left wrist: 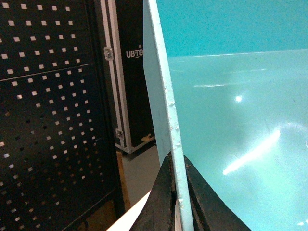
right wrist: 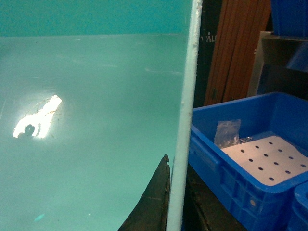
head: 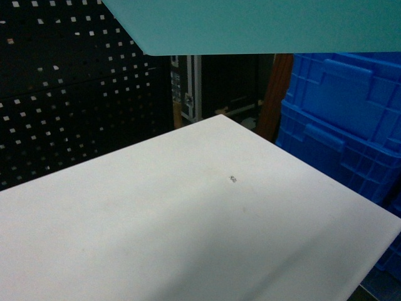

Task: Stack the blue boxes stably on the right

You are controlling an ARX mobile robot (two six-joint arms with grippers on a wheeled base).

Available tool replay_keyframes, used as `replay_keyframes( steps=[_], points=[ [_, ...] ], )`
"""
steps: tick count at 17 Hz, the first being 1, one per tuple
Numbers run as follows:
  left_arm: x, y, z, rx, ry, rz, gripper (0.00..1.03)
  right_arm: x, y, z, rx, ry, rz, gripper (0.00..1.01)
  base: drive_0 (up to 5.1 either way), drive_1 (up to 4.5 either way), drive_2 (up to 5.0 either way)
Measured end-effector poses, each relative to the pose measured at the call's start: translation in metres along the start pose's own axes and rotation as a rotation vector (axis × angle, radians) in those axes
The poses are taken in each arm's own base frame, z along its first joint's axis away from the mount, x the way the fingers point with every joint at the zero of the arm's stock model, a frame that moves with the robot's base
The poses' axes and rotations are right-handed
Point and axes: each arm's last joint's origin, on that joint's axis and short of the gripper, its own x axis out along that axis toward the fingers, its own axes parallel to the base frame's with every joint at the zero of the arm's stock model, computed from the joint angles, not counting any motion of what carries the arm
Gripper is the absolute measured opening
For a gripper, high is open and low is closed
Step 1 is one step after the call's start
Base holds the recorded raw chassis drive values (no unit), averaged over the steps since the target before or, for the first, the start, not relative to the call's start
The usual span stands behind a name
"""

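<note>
One light turquoise blue box (head: pixel 263 25) is held high in the air, and its smooth outside fills the top of the head view. Neither gripper shows in that view. In the left wrist view my left gripper (left wrist: pixel 179 192) is shut on the box's pale rim (left wrist: pixel 161 96), one dark finger on each side of the wall, with the glossy floor (left wrist: pixel 240 120) to the right. In the right wrist view my right gripper (right wrist: pixel 179 192) is shut on the opposite rim (right wrist: pixel 188 96), and the box's inside (right wrist: pixel 96 120) lies to the left.
A white table (head: pixel 188 207) lies below the lifted box. Bright blue ribbed crates (head: pixel 344 125) are stacked at its right edge. The top crate (right wrist: pixel 231 163) holds a perforated white sheet (right wrist: pixel 269 159) and a small plastic bag (right wrist: pixel 227 132). A black pegboard (head: pixel 62 94) stands at the left.
</note>
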Motion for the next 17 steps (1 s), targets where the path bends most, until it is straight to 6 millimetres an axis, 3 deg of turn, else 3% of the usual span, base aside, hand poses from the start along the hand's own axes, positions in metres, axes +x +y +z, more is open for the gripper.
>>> replay_keyframes(
  steps=[15,17],
  points=[
    [0.0000,0.0000,0.0000,0.000,0.000,-0.001,0.02,0.0000,0.0000,0.0000,0.000,0.000,0.000,0.07,-1.6,-1.56,-1.6],
    [0.0000,0.0000,0.0000,0.000,0.000,-0.001,0.02,0.0000,0.0000,0.0000,0.000,0.000,0.000,0.07,2.4,-4.43,-3.1]
  ],
)
